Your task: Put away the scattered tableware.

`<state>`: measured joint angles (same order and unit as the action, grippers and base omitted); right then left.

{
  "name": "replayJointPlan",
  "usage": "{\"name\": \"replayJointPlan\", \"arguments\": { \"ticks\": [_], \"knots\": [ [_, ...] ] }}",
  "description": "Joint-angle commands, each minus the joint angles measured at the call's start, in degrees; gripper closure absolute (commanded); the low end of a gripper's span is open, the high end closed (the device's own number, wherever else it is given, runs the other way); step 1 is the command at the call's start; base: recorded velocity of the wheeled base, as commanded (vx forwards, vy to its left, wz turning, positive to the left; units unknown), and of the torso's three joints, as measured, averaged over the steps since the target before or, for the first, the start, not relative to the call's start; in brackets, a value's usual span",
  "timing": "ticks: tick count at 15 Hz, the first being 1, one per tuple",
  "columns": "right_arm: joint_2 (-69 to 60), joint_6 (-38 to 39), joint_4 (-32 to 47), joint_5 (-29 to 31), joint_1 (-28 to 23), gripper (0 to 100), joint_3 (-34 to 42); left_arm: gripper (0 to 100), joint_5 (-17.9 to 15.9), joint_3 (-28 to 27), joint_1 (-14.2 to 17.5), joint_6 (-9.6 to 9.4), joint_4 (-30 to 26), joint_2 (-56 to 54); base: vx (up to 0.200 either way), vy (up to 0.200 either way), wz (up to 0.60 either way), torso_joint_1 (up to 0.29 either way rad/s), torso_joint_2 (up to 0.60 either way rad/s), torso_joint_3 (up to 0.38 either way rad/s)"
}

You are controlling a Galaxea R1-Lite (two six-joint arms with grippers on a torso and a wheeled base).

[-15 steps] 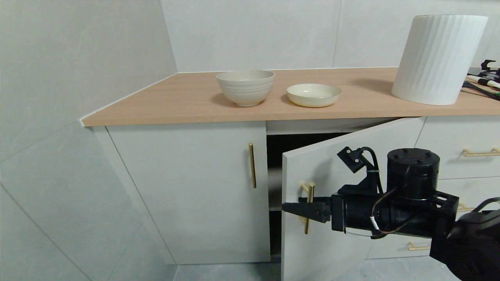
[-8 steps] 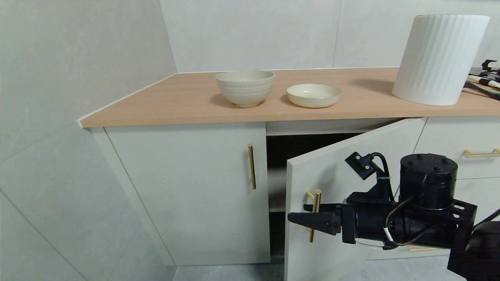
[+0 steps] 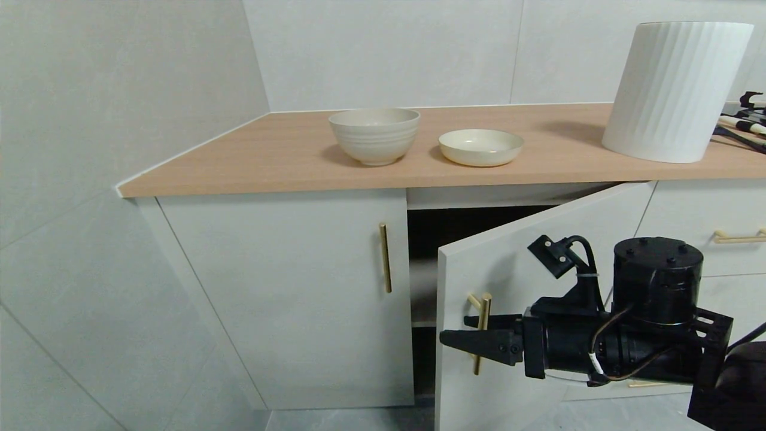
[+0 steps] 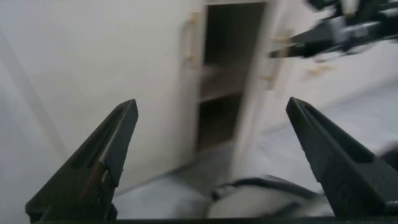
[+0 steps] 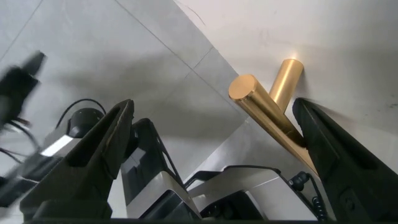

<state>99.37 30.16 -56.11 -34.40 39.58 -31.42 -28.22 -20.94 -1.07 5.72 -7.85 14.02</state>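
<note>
Vs. a second ago: the open cabinet door (image 3: pixel 538 239) has swung slightly wider, and the right gripper (image 3: pixel 464 332) sits a touch lower and farther to the robot's right, moving with it. Over the last half second there is almost no change. The head view itself has drifted a little. The bowl (image 3: pixel 374 134) and dish (image 3: pixel 480 146) are unmoved.

Right gripper: reaches level toward the robot's left. Its fingers are spread wide and straddle the brass door handle (image 3: pixel 485 306), crossing it at a right angle. In the right wrist view the bar (image 5: pixel 267 102) lies between the fingers, close to one, and is not pinched.

Handle: slim bar with its long axis upright, standing off the door face on short posts.

Left gripper (image 4: pixel 211 106): fingers wide apart and holding nothing. It faces the dark cabinet opening (image 4: pixel 221 74), where a shelf shows inside.

Tableware: the bowl and dish both stand mouth-up on the wooden counter (image 3: pixel 269 161). They are side by side, near each other but apart, with the bowl to the robot's left. The dish sits above the open compartment.

Also noted: a closed door (image 3: pixel 287 299) to the left with its own upright handle (image 3: pixel 385 257), and a tall ribbed white container (image 3: pixel 676 90) on the counter to the right.
</note>
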Motion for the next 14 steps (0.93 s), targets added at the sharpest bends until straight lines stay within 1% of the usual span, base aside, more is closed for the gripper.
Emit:
{"name": "replayJointPlan", "arguments": {
  "ticks": [1,2,3,4,5,6,7,9,10,13,14],
  "knots": [
    [-0.5,0.0,-0.1,-0.1,0.7,0,0.1,0,-6.7,-10.6,-0.9,0.26,1.6,24.3,0.000,0.000,0.00,0.000,0.00,0.000],
    [-0.5,0.0,-0.1,-0.1,0.7,0,0.2,0,-7.7,-12.5,-1.8,0.61,3.3,31.4,0.000,0.000,0.00,0.000,0.00,0.000],
    [-0.5,0.0,-0.1,-0.1,0.7,0,0.2,0,-7.7,-13.9,-2.7,0.79,5.3,37.9,0.000,0.000,0.00,0.000,0.00,0.000],
    [-0.5,0.1,-0.1,-0.1,0.7,0,0.2,0,-7.6,-14.6,-4.2,0.79,7.5,42.9,0.000,0.000,0.00,0.000,0.00,0.000],
    [-0.5,0.1,-0.1,-0.1,0.7,0,0.2,0,-7.6,-15.2,-6.7,1.67,11.5,48.8,0.000,0.000,0.00,0.000,0.00,0.000],
    [-0.4,0.1,-0.1,-0.1,0.7,0,0.2,0,-7.6,-15.4,-8.9,3.51,15.6,53.2,0.000,0.000,0.00,0.000,0.00,0.000],
    [-0.1,0.1,-0.1,-0.1,0.7,0,0.2,0,-7.6,-15.4,-11.2,5.97,20.2,58.1,0.000,0.000,0.00,0.000,0.00,0.000],
    [-0.1,0.1,-0.1,-0.1,0.7,0,0.3,0,-7.4,-14.0,-14.6,10.28,26.4,65.0,0.000,0.000,0.00,0.000,0.00,0.000],
    [-0.1,0.1,-0.1,-0.1,0.7,0,0.2,0,-7.4,-12.7,-16.2,10.98,28.6,68.1,0.000,0.000,0.00,0.000,0.00,0.000],
    [0.0,0.1,-0.1,-0.1,0.9,0,0.3,0,-7.3,-9.6,-19.6,11.07,35.1,75.1,0.000,0.000,0.00,0.000,0.00,0.000],
    [0.0,0.1,-0.1,-0.1,0.9,0,0.2,0,-6.1,-8.5,-20.5,11.07,38.2,77.5,0.000,0.000,0.00,0.000,0.00,0.000]
  ]
}}
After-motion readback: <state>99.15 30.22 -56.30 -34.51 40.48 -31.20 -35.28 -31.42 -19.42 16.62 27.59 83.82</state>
